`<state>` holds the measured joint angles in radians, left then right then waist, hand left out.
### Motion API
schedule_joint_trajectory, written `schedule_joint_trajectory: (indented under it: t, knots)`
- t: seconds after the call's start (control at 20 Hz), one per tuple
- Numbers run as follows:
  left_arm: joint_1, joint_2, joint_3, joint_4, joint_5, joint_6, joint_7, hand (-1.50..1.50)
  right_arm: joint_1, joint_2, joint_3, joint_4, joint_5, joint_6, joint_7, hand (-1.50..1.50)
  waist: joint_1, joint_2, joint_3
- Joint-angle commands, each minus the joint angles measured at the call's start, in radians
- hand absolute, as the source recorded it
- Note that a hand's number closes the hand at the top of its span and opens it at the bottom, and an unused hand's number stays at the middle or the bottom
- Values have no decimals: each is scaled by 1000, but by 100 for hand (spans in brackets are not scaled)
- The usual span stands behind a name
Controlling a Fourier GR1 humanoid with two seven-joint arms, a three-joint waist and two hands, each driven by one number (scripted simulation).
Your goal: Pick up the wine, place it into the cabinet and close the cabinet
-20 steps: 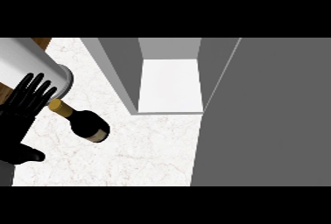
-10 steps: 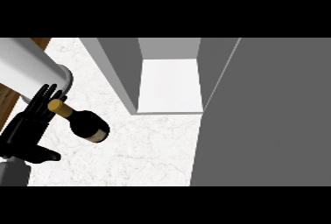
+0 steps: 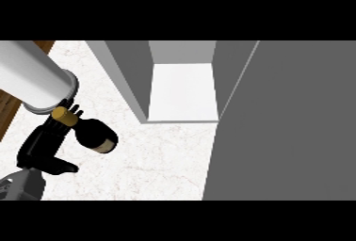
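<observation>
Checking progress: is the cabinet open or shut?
Open: the cabinet shows its bare white inside, with its door swung out to the right.

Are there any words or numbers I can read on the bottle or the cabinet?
None: no words, numbers or signs show anywhere.
Wine bottle: dark with a gold top, no label to read.
Cabinet: plain grey and white, nothing written.
Counter: speckled white, no text.
Left hand: plain black, no markings.

On the marbled tabletop (image 3: 153, 160), the left hand (image 3: 45, 146) lay against the dark wine (image 3: 94, 134) bottle at the view's left, well apart from the open cabinet (image 3: 182, 92).
</observation>
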<state>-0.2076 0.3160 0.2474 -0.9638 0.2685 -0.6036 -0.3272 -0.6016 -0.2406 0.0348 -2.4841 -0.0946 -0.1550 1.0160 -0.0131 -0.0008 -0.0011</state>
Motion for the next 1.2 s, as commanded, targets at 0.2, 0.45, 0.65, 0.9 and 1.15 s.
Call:
schedule_joint_trajectory:
  t: [0.2,0.45,0.65,0.9,1.15]
  knots:
    - [-93,2,-12,260,-107,-1,-158,-150,-10,-5,11,-130,-22,-34,109,-150,-2,0,0]
    - [-157,30,13,426,-98,-68,-212,-150,-50,-27,-30,-125,-87,-27,145,-150,-13,1,-1]
    - [-159,-13,-1,468,-115,-42,-259,-150,-31,-36,-62,-110,-104,-6,110,-150,-6,1,0]
    - [-209,10,-19,555,-159,-63,-340,-150,-2,-19,-45,-125,-92,-15,107,-150,-19,4,-1]
    - [-206,-6,-41,588,-192,-46,-417,-150,-40,-10,-36,-87,-86,-31,100,-150,-14,4,-2]
